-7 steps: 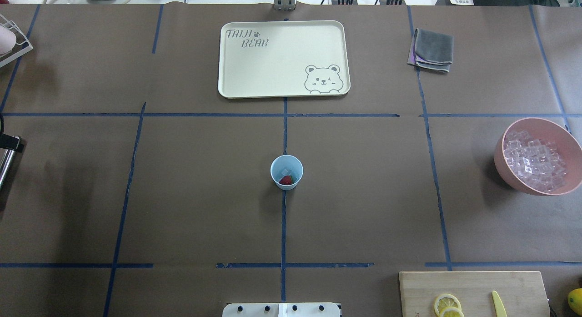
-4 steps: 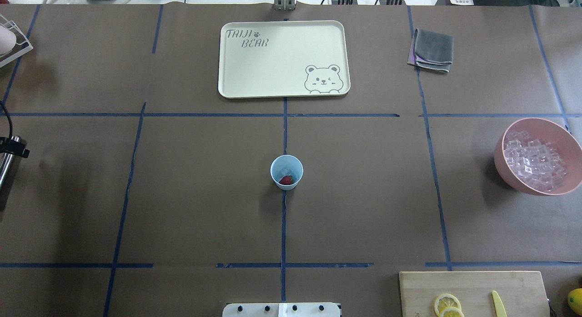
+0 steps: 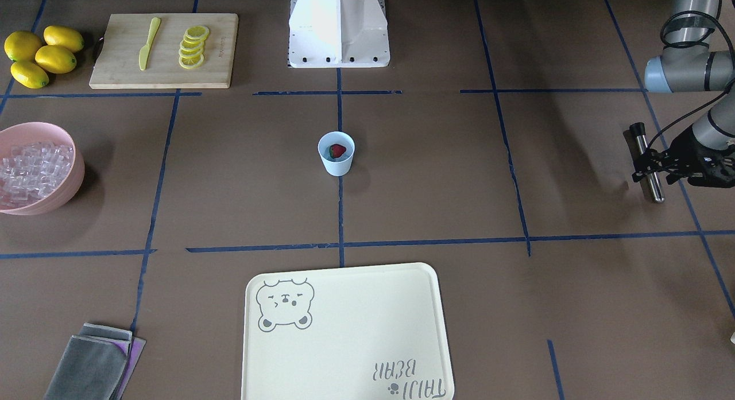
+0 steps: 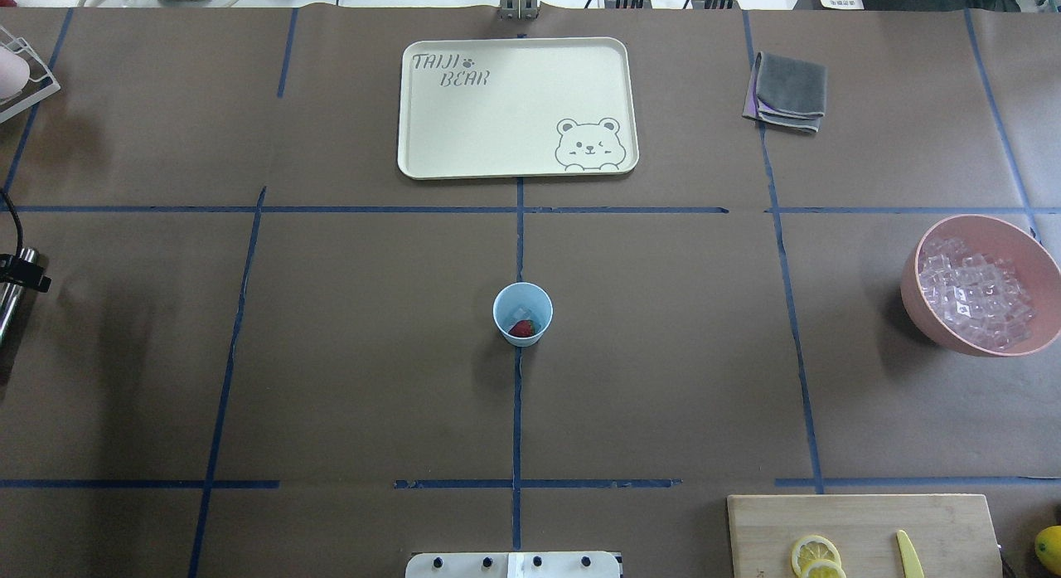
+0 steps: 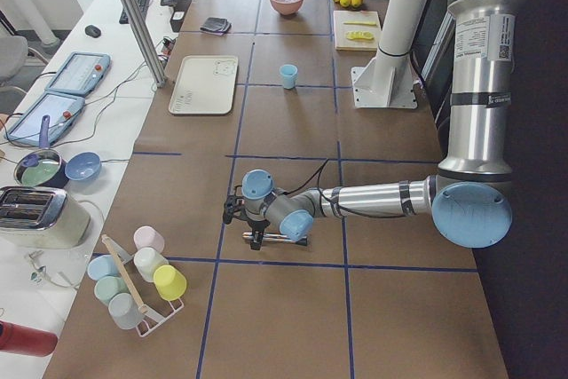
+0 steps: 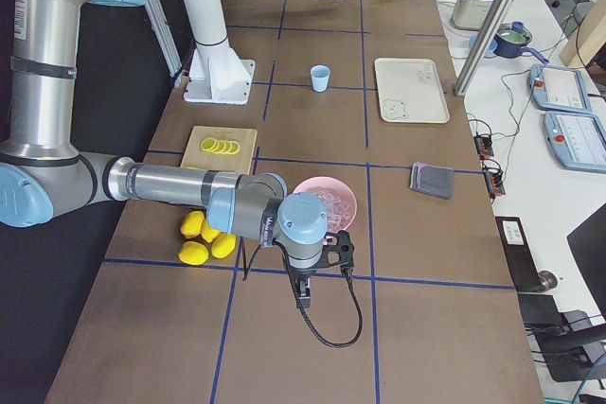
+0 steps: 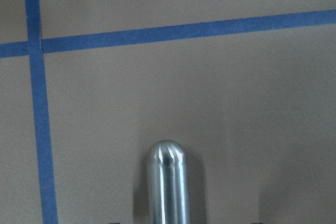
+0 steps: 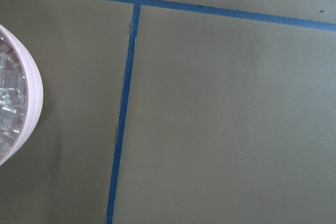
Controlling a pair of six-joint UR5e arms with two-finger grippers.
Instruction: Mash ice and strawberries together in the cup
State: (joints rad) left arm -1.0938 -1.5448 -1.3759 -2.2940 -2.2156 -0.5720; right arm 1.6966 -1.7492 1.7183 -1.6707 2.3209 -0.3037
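Observation:
The light blue cup [image 4: 522, 313] stands at the table's middle, also in the front view [image 3: 336, 153]. Inside it lie a red strawberry [image 4: 521, 329] and a faint clear ice cube [image 4: 521, 312]. My left gripper [image 3: 649, 164] is far off at the table's left side, closing on a metal muddler rod [image 3: 655, 189]. The rod's rounded tip shows in the left wrist view [image 7: 167, 182] above bare paper. My right gripper [image 6: 303, 295] hangs beside the pink bowl and shows only in the right side view; it is open.
A pink bowl [image 4: 1015, 230] of ice cubes sits at the right. A cream tray [image 4: 514, 105] lies at the back centre, a grey cloth [image 4: 787, 89] at the back right. A cutting board [image 4: 862, 532] with lemon slices and a knife is front right. Whole lemons [image 3: 40, 55] lie beside it.
My left gripper has shifted slightly at the left edge of the overhead view. The cup and its contents have not moved.

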